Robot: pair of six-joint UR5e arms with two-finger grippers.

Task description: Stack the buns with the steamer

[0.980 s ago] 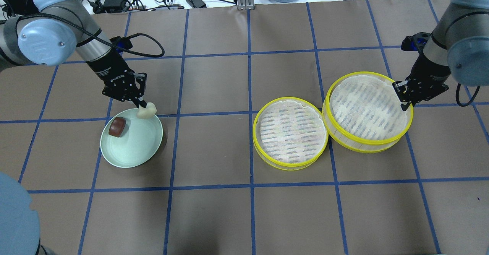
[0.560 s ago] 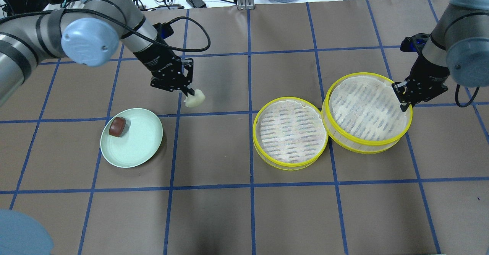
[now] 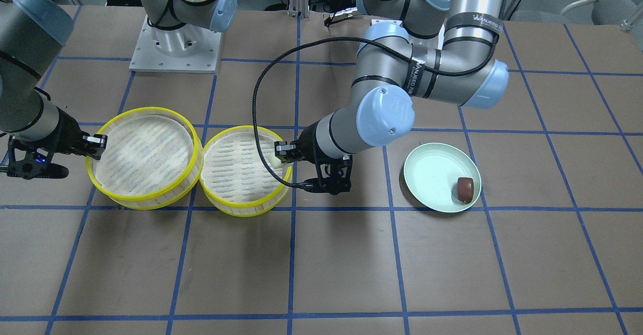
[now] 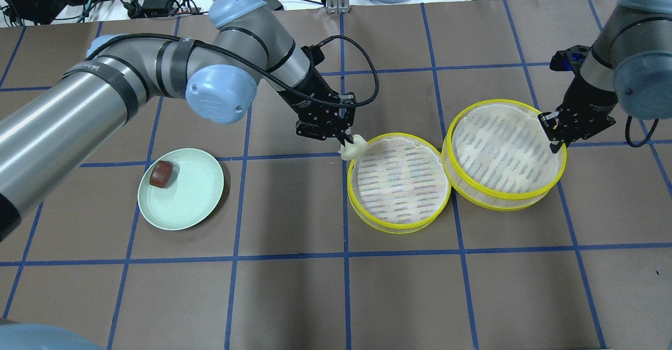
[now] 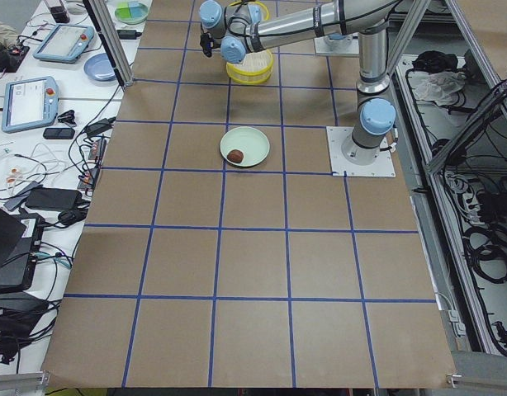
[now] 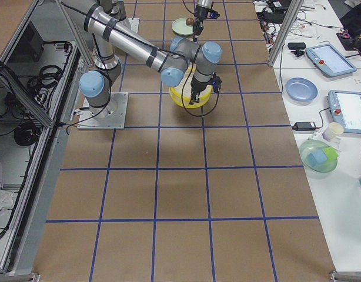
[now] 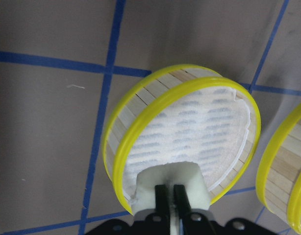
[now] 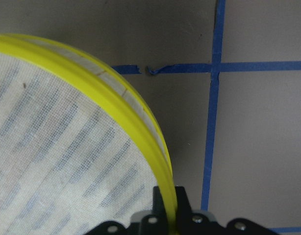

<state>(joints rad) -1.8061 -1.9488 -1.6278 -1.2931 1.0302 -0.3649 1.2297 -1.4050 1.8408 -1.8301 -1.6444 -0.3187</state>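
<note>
Cream-white bun (image 4: 354, 148), pinched in our left gripper (image 4: 344, 139), hangs over the steamer tray (image 4: 400, 229) at its rim. Just beside that tray our right gripper (image 4: 556, 143) clamps the second tray (image 4: 503, 205) by its rim; well apart on the other side, the reddish-brown bun (image 4: 161, 174) lies on the plate (image 4: 185, 211).

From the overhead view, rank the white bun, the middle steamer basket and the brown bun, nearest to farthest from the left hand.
1. white bun, pinched in the left hand itself.
2. middle steamer basket, just to the hand's right.
3. brown bun, far left, on the green plate.
</note>
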